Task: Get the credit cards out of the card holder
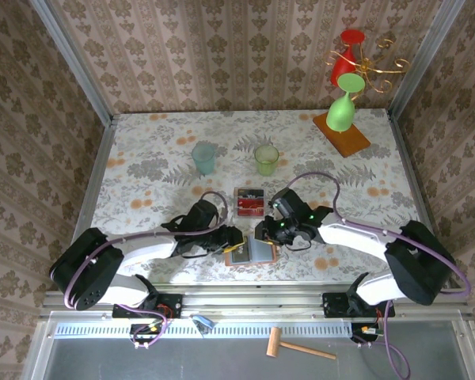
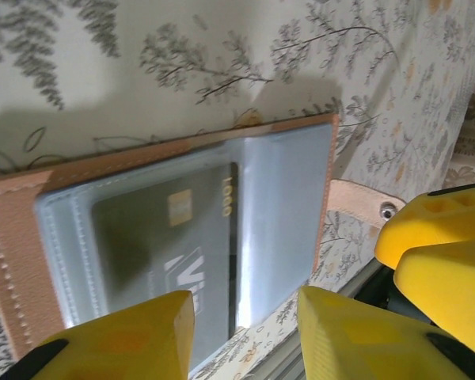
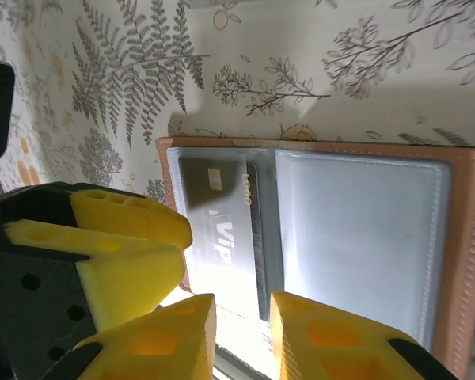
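**Holding two dark cards: open tan card holder at the table's near edge**

Containers. The small tan-brown leather-like bifold card holder (image 1: 261, 252) lies open and flat on the floral-patterned table (image 1: 142, 158), at the middle of its near edge. Two overlapping dark grey plastic credit cards sit in one grey-blue pocket, and the pocket beside it looks empty. A small clear rectangular plastic tray (image 1: 236, 203) just beyond the card holder contains red cards (image 1: 250, 207). Farther toward the far edge stand a translucent teal cup (image 1: 203, 158) and a translucent green cup (image 1: 266, 160); whether either holds anything cannot be told.

Hidden or unclear. From above, both grippers cover much of the card holder. The number of red cards in the tray cannot be counted. The near end of the front card is cut off behind the yellow fingers.

Task item. The front card bears a gold chip, pale "VIP" lettering and the word "LOGO". The tan border is stitched, and a tan strap with a metal snap (image 2: 364, 202) sticks out from one side.

Grippers. The left gripper (image 2: 245, 332) hangs over the holder's left part with its jaws moderately apart, clamping nothing visible. The right gripper (image 3: 241, 336) is beside it, its jaws narrowly parted above the cards' end.
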### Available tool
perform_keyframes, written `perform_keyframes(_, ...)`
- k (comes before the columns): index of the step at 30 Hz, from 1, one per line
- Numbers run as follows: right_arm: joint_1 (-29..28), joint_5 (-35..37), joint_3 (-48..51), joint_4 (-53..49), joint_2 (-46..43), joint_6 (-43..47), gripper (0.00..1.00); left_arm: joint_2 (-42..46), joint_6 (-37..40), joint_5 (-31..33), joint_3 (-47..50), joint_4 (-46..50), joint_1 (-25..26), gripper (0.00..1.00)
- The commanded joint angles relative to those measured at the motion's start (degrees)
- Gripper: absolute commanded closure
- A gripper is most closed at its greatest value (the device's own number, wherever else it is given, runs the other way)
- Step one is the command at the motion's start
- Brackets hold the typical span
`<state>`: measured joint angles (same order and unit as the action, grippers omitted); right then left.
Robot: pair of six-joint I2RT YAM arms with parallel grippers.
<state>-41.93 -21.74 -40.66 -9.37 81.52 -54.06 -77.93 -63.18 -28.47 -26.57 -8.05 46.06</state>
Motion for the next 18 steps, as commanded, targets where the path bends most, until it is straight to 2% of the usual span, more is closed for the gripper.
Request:
perform_keyframes(1, -1.5, -1.0, -1.8, 1.7, 3.2, -1.0, 0.77, 1.1, 0.8, 0.8, 1.5, 1.4, -0.3, 0.64)
perform_keyframes(7, -3.0, -2.0, -2.6, 4.4, 8.0, -2.2, 0.81, 1.1, 1.1, 0.8, 2.7, 2.0, -1.2, 0.67)
perform_keyframes(18, -5.3, -2.7, -4.2, 8.0, 12.0, -5.0, 0.83, 2.4, 3.4, -0.9, 3.8, 3.4, -4.5, 0.68)
